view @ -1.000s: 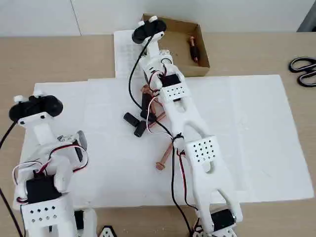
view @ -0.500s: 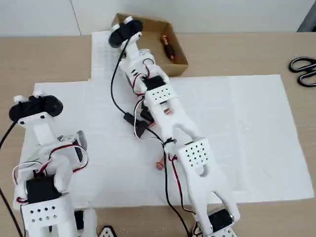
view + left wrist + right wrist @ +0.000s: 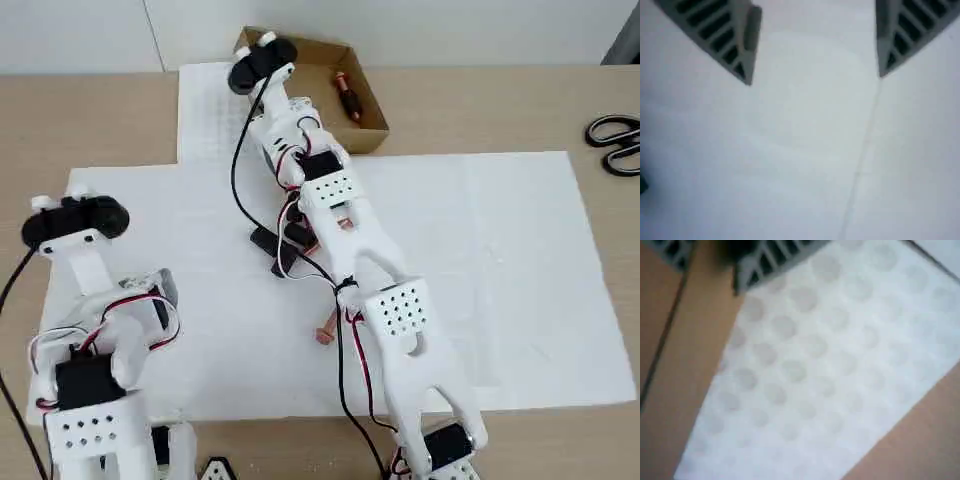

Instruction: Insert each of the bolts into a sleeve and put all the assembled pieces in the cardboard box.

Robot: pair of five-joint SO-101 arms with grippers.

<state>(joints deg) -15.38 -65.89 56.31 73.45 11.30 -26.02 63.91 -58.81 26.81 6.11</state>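
The cardboard box [image 3: 372, 118] stands at the back of the table with one bolt-and-sleeve piece [image 3: 347, 90] lying inside. My right gripper [image 3: 262, 62] hangs over the box's left end; in the right wrist view its fingers [image 3: 710, 275] stand open above dimpled white paper and a brown surface. Several black sleeves [image 3: 265, 240] lie mid-table, half hidden by the right arm, with copper bolts [image 3: 311, 241] under it. A lone bolt [image 3: 324, 336] lies nearer the front. My left gripper [image 3: 72, 225] stays at the left, open [image 3: 812, 75] over bare white paper.
A white foam sheet [image 3: 500, 270] covers most of the table. A paper towel [image 3: 205, 110] lies under and left of the box. Black scissors [image 3: 615, 140] rest at the far right edge. The right arm's cables [image 3: 345, 340] trail across the middle.
The right arm swung left, and the box with its paper towel slid left with it, then settled slightly back to the right. The left arm kept still.
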